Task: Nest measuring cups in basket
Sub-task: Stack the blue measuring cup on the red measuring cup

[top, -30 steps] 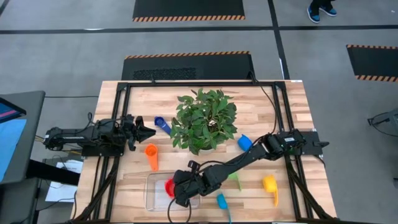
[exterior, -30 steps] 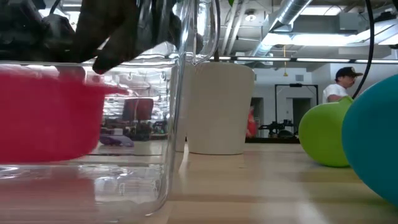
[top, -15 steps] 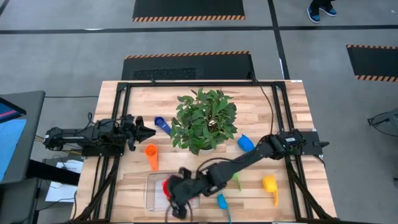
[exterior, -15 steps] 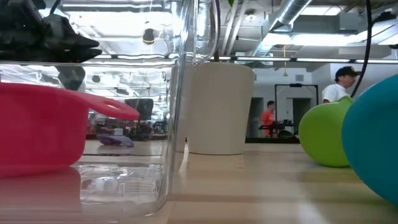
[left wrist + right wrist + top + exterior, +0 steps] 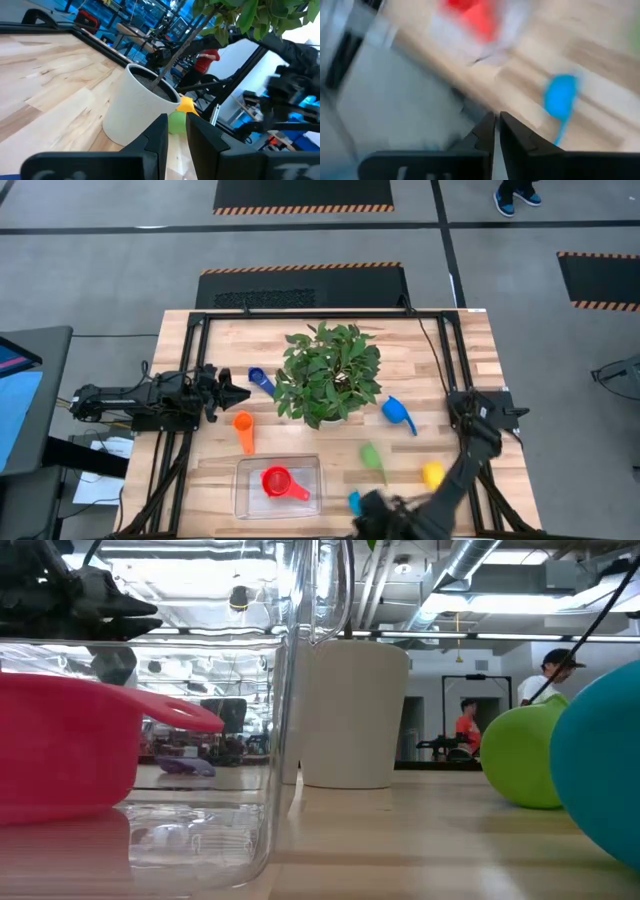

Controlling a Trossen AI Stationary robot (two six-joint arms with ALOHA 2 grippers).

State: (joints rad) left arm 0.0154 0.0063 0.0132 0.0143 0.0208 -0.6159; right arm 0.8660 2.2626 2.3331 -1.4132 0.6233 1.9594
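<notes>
High view alone shows the red cup [image 5: 277, 481] released in the basket [image 5: 247, 498], right end effector [image 5: 372, 525] clenched.

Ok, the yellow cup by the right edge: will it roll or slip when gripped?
The yellow cup looks like smooth plastic, so probably light and a bit slippery. Its round bowl might rock or skid across the table if nudged. It appears rigid, so it should hold shape.

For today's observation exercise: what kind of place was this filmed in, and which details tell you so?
Probably an industrial-style robotics lab: striped floor mats on a grey floor, exposed ceiling ducts, and a wooden table ringed by a black frame.
</notes>
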